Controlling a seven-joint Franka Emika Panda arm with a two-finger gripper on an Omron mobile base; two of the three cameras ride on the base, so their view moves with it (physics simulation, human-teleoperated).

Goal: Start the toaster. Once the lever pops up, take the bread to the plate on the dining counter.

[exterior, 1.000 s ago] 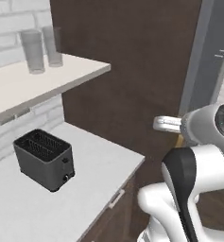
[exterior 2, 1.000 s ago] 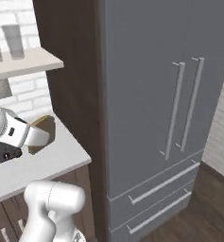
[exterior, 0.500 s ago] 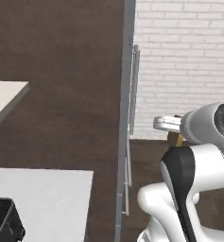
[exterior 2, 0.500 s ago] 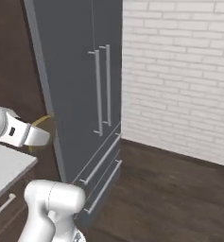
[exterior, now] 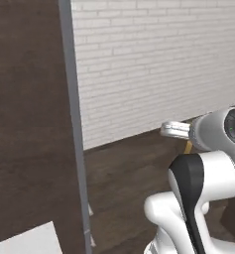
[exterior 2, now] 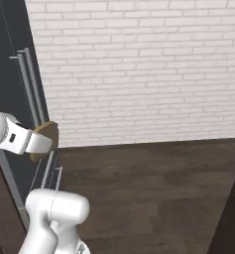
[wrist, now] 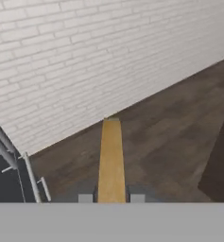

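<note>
**Bread slice carried edge-on past a white brick wall**

In the left base view, a dark brown panel with a grey edge strip fills the left side, and a pale corner of worktop shows at the bottom left. To its right a white brick wall runs back over a dark wood floor. The white arm rises at the lower right, and just behind its wrist a thin golden sliver of the bread peeks out.

In the right base view, the dark grey fridge with its long vertical handles stands at the far left. The arm's forearm reaches in from the left edge, and the bread shows as a brown disc-like edge at its end, level with the fridge handles. The brick wall spans the rest of the background, and a dark brown corner of the dining counter enters at the lower right.

In the hand view, the gripper has its two fingertips pressed against either face of the bread, which stands edge-on and extends straight out from the jaws. The jaws are clamped on the slice. The fridge handles lie at the far left, the dark counter side at the right.
</note>
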